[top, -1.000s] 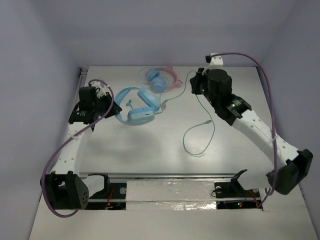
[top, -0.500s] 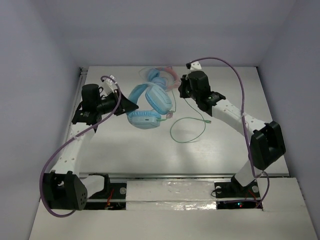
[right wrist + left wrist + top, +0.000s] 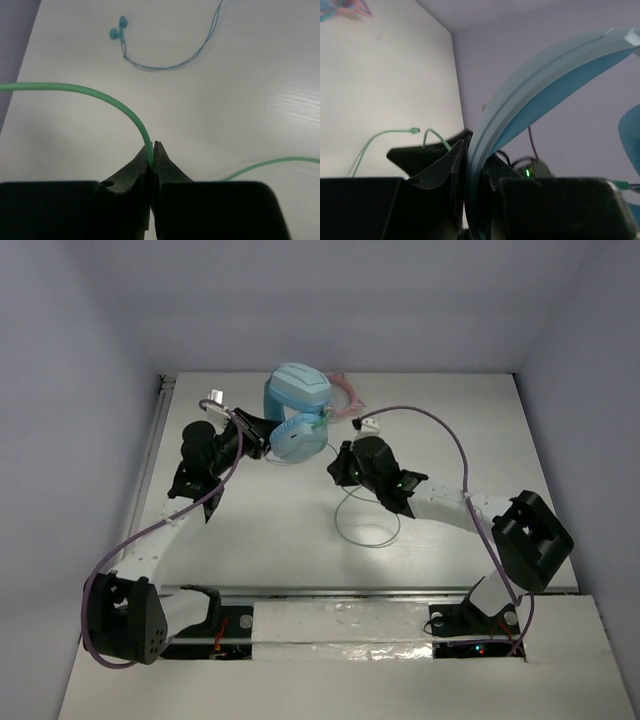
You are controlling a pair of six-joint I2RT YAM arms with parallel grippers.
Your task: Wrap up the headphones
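Observation:
The light-blue headphones (image 3: 297, 412) hang above the table at the back middle, one cup above the other. My left gripper (image 3: 262, 436) is shut on their wide headband (image 3: 520, 95), which runs between the jaws in the left wrist view (image 3: 471, 167). My right gripper (image 3: 335, 466) is just right of the lower cup, shut on the thin pale-green cable (image 3: 75, 88). In the right wrist view the cable is pinched at the tips (image 3: 152, 150). The rest of the cable lies in a loop (image 3: 366, 540) on the table below the right gripper.
The smaller headphones with the pink cat-ear headband (image 3: 345, 393) lie at the back, partly hidden behind the held ones. Teal earbuds (image 3: 117, 34) with a thin cord lie on the table ahead of the right gripper. Grey walls enclose the table on three sides.
My left gripper has lifted the headphones and carried them right and toward the back. My right gripper has moved left and nearer with the cable, dragging the loop leftward.

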